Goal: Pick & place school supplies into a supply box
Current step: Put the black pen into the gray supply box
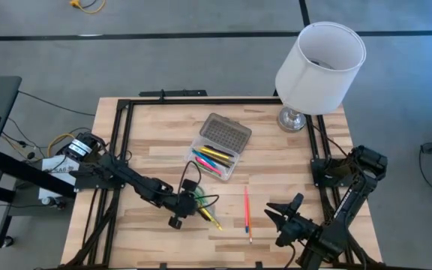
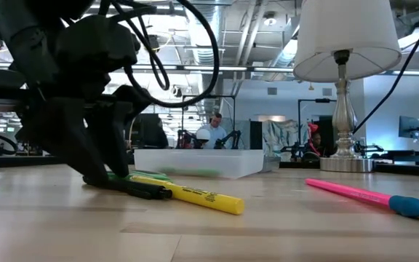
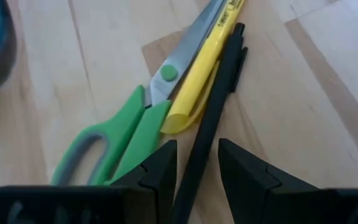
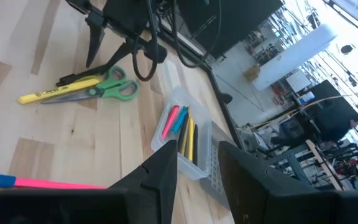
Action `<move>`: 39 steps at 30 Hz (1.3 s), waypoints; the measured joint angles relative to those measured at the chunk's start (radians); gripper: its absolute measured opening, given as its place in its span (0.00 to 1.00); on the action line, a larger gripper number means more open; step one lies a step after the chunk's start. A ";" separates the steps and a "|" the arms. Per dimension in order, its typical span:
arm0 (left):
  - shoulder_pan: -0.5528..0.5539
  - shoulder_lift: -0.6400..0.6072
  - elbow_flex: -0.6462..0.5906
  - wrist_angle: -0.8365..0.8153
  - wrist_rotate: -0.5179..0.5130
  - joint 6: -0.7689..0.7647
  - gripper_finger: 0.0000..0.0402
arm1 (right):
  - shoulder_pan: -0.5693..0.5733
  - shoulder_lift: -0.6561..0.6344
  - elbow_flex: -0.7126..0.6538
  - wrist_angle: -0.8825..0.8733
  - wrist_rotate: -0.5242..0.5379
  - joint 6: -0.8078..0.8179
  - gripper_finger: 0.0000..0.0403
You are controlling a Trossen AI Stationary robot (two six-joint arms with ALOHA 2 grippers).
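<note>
Counter: wood, lamp at far edge | left end effector: fingers straddling black pen, not clamped, beside scissors and yellow marker | right end effector: open, empty, near pink pen | box: mid-counter, lid open, pens inside

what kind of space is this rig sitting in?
Probably a robotics lab or open workshop. The wooden table stands on a grey floor with taped lines, the low view shows exposed ceiling ducts, and behind the table a person sits among more robot arms and monitors.
</note>
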 joint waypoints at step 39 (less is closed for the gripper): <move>0.007 0.032 -0.019 -0.020 0.113 -0.200 0.11 | -0.038 0.000 0.000 0.001 -0.010 0.000 0.28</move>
